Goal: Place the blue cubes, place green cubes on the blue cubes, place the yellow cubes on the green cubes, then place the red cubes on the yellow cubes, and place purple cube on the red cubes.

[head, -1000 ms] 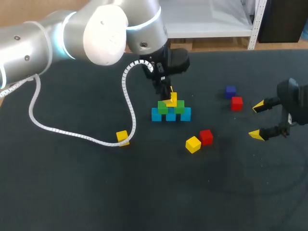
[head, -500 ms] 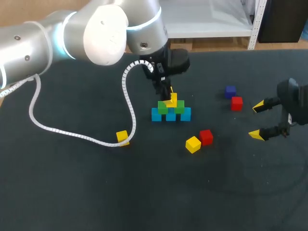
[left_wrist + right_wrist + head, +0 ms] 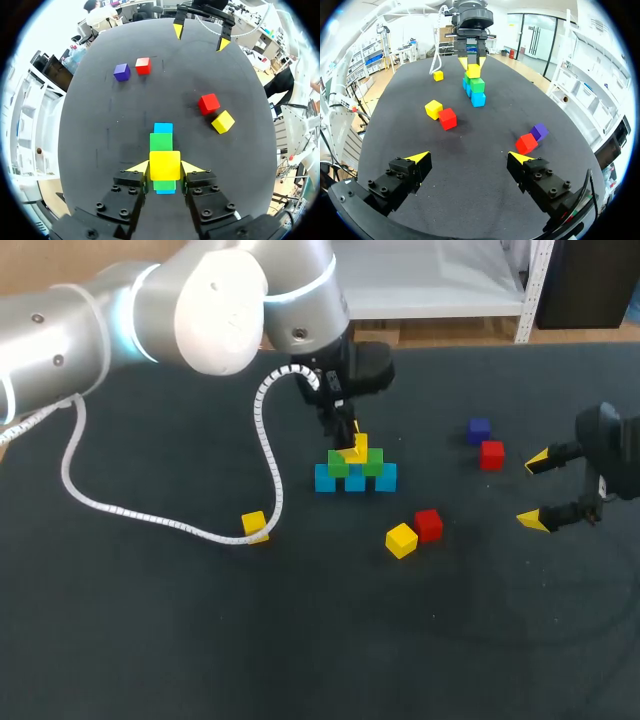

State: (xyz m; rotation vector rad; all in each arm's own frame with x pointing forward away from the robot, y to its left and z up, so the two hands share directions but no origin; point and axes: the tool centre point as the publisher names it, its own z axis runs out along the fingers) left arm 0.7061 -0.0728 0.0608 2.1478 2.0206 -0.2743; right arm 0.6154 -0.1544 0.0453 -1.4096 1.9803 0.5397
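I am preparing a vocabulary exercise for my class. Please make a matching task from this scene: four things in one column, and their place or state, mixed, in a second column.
1. purple cube
2. left hand
3. right hand
4. blue cubes

A. open, holding nothing
B. under the green cubes
C. beside a red cube
D. shut on a yellow cube

Pairs: 1-C, 2-D, 3-A, 4-B

The left tool [image 3: 165, 169] gripped the held yellow cube [image 3: 165, 163] from both sides atop the green-and-blue stack [image 3: 161, 140]. Beyond the stack, off to one side, the near red cube [image 3: 208, 103] sat just beside the loose yellow cube [image 3: 223, 121]. Farther beyond the stack, the purple cube [image 3: 121, 72] sat beside the far red cube [image 3: 143, 65].
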